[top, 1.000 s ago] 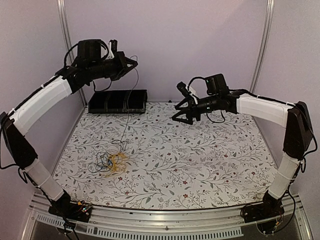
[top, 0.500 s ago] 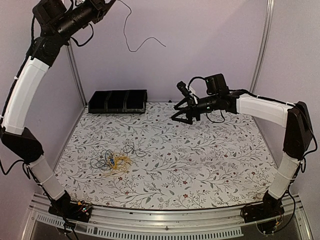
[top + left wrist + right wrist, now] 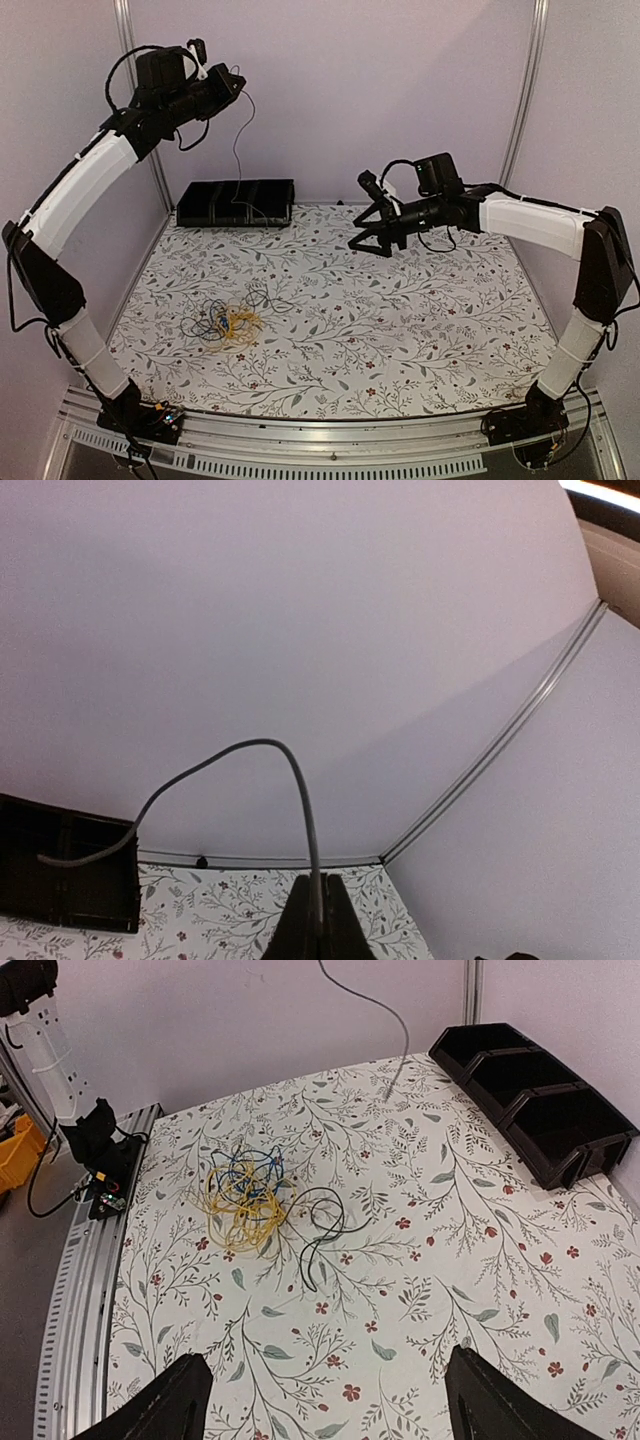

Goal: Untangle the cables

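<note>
The cables' bundle [image 3: 225, 322] of yellow, blue and black loops lies on the table's left side. It also shows in the right wrist view [image 3: 245, 1192], with a loose black wire [image 3: 322, 1222] beside it. My left gripper [image 3: 238, 84] is raised high at the back left, shut on a thin grey wire [image 3: 236, 150]. That wire hangs down to the black bin [image 3: 215, 205]. In the left wrist view the jaws [image 3: 318, 925] pinch the wire [image 3: 300, 780], which arcs left to the bin [image 3: 60, 880]. My right gripper [image 3: 370, 228] hovers open and empty above the table's back middle [image 3: 335, 1410].
The black three-compartment bin stands against the back wall at the left and shows in the right wrist view [image 3: 540, 1100]. Purple walls close the back and sides. An aluminium rail [image 3: 330, 435] runs along the near edge.
My left arm swung far up with the grey wire, pulling it clear of the bundle, then came down so the wire's end hangs at the bin. The right gripper shifted slightly right.
</note>
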`<state>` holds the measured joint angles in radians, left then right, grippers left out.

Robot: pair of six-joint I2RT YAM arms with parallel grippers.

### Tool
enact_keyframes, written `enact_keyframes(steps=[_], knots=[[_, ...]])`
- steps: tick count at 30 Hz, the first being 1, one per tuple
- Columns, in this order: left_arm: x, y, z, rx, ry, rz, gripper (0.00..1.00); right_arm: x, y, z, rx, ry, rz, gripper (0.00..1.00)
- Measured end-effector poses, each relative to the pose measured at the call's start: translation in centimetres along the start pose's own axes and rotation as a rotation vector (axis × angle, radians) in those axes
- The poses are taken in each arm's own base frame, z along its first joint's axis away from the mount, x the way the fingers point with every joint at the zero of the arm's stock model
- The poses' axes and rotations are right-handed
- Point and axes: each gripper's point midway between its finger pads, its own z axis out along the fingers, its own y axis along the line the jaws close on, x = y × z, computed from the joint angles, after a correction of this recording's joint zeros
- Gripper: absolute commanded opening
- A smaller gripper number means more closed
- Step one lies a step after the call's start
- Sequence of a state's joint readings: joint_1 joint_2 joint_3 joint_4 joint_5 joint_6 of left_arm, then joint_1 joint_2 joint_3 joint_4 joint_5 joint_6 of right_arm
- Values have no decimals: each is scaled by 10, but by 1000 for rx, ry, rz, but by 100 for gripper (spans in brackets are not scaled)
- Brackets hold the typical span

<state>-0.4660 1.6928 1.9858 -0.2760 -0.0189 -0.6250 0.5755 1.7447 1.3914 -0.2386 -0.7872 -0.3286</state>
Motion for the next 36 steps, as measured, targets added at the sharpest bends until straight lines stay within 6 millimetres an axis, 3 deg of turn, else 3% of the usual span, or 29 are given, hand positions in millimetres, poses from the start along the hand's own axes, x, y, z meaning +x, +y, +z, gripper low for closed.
enact_keyframes(steps=[6,8,13,17,23,36], knots=[[17,105,6,-232,32,-18,0,13,9,-12,32,41,-12,86],[12,134,3,-293,37,-22,0,16,10,-16,44,57,-20,86],[-16,184,-11,-390,-6,-10,0,21,16,-29,77,112,-58,86],[-35,220,-14,-451,-43,6,0,24,21,-42,103,155,-91,87],[-47,269,9,-501,-63,12,0,31,22,-51,126,196,-94,87],[-65,342,47,-532,-133,-11,0,49,18,-52,150,261,-80,88]])
